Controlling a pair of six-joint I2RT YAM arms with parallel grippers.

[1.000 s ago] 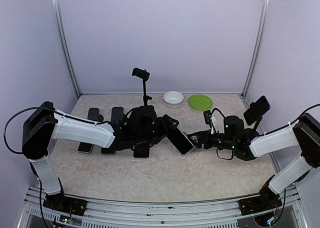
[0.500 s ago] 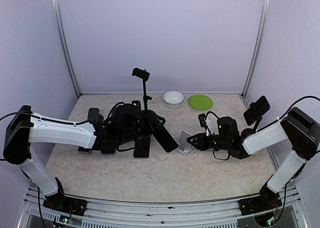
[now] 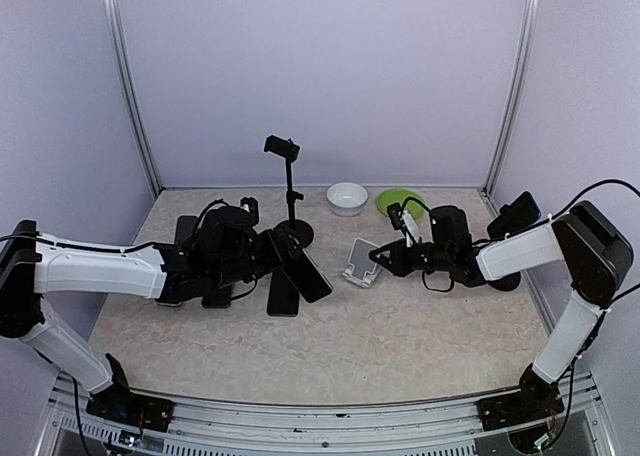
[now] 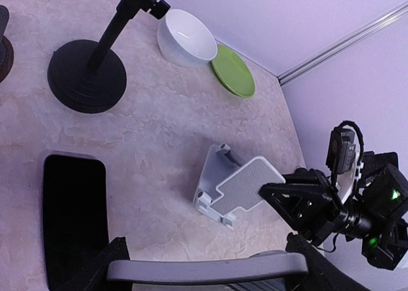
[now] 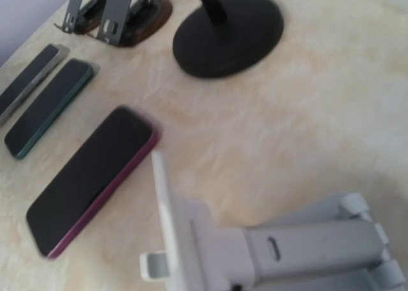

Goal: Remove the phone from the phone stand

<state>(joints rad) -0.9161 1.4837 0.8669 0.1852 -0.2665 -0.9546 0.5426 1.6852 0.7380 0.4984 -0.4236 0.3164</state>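
The phone (image 3: 305, 274), dark with a grey edge, is off the stand and held tilted above the table, with my left gripper (image 3: 283, 252) shut on it. In the left wrist view it is an edge-on grey bar (image 4: 204, 268) between the two black fingers. The white phone stand (image 3: 360, 263) stands empty on the table to its right, also seen in the left wrist view (image 4: 236, 189). My right gripper (image 3: 388, 259) is shut on the top edge of the stand's plate. The stand (image 5: 255, 253) fills the bottom of the right wrist view, where the fingers do not show.
A magenta-edged phone (image 3: 283, 298) lies flat under the left gripper, with more phones (image 3: 185, 228) in a row to the left. A black pole stand (image 3: 293, 231), a white bowl (image 3: 347, 197) and a green plate (image 3: 398, 202) are behind. Another stand holding a phone (image 3: 513, 216) is at the right.
The left gripper has carried the phone left, away from the stand. The right gripper has closed on the emptied stand and moved it a little farther back.
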